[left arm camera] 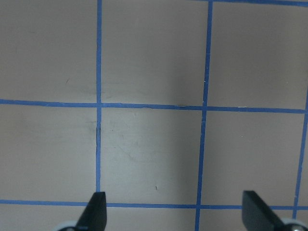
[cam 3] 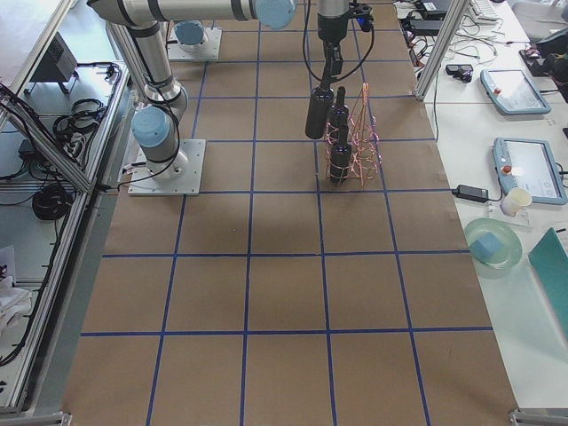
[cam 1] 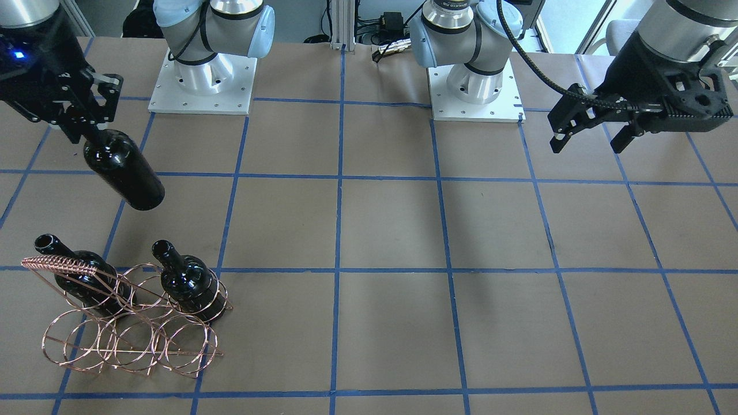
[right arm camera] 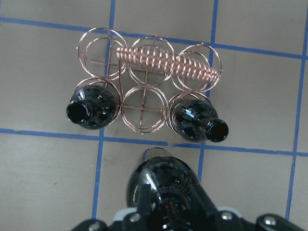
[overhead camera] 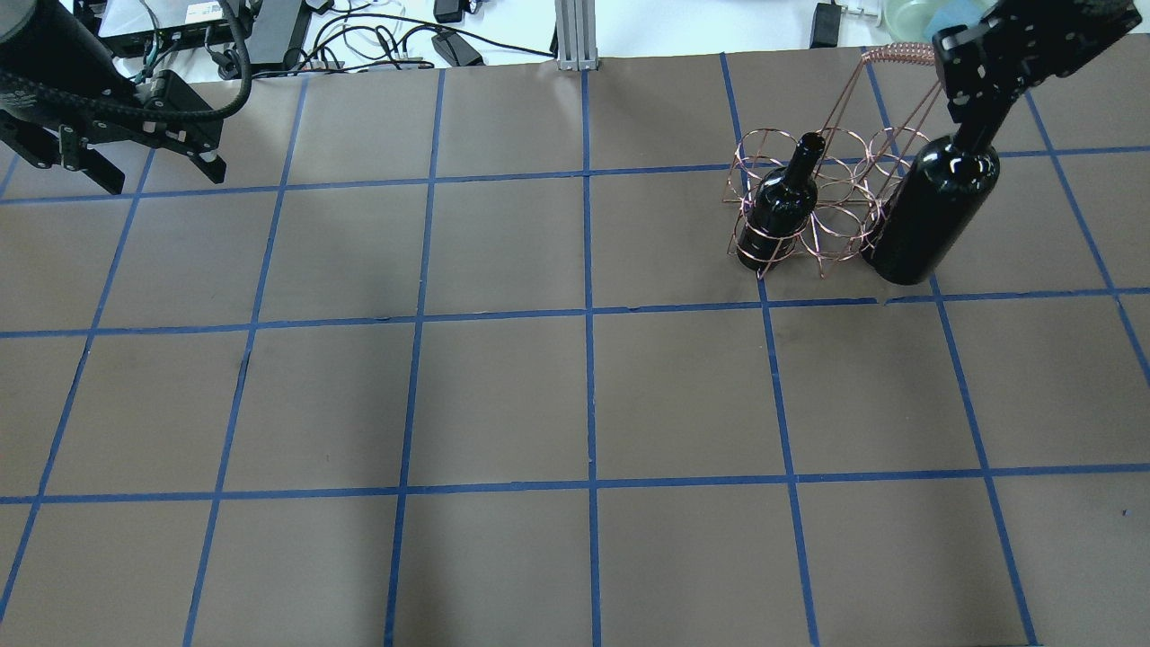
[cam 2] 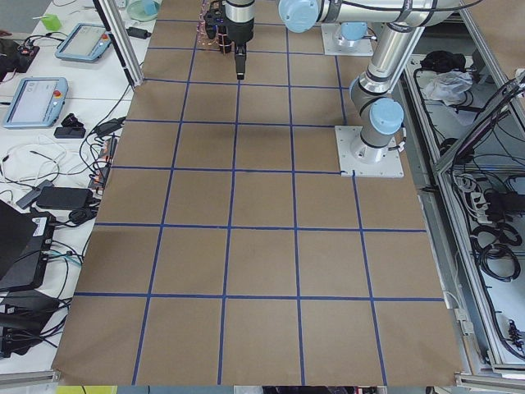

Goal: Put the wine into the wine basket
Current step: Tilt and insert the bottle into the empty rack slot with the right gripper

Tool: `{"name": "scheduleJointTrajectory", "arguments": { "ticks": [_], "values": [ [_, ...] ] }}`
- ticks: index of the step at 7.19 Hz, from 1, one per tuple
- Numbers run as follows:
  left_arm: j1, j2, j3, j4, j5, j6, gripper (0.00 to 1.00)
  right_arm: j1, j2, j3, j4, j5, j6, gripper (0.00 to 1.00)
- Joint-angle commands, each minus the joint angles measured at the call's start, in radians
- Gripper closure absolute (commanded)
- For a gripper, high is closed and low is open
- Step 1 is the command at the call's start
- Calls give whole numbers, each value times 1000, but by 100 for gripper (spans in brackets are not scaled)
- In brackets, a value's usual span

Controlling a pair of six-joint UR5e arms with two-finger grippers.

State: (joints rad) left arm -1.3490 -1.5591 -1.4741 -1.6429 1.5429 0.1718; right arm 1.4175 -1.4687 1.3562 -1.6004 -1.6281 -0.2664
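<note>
Carry step: right hand (cam 1: 91,131) clamped on the neck of the wine (cam 1: 124,173), tilted above counter (cam 1: 392,230) just beside wine basket (right arm camera: 163,62); left hand (cam 1: 588,144) wide, idle; next likely needs centring over empty middle ring (right arm camera: 144,109), then lowering upright.

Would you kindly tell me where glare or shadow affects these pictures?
Right wrist view: bright glints speckle the held bottle. Overhead view: a faint, soft shadow falls on the table below the left gripper. Left wrist view: evenly lit, tape lines crisp.
</note>
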Motion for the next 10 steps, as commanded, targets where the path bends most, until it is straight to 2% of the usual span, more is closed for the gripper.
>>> {"name": "scheduleJointTrajectory", "arguments": {
  "ticks": [1,4,6,7,8,10],
  "values": [
    [-9,2,-2,1,-1,0,0,1,80,-55,-50,31,4,83],
    [-16,11,-5,1,-9,-15,0,7,136,-48,-137,51,2,83],
    [-18,5,-3,3,-13,-20,0,12,146,-42,-138,42,1,82],
    [-28,10,-3,2,-10,-96,0,12,155,-42,-139,43,-2,82],
    [-67,13,-3,2,-13,-138,0,12,160,-34,-148,44,-5,82],
    [-145,13,-5,2,-6,-152,0,14,172,36,-246,42,-2,82]
  ]
}}
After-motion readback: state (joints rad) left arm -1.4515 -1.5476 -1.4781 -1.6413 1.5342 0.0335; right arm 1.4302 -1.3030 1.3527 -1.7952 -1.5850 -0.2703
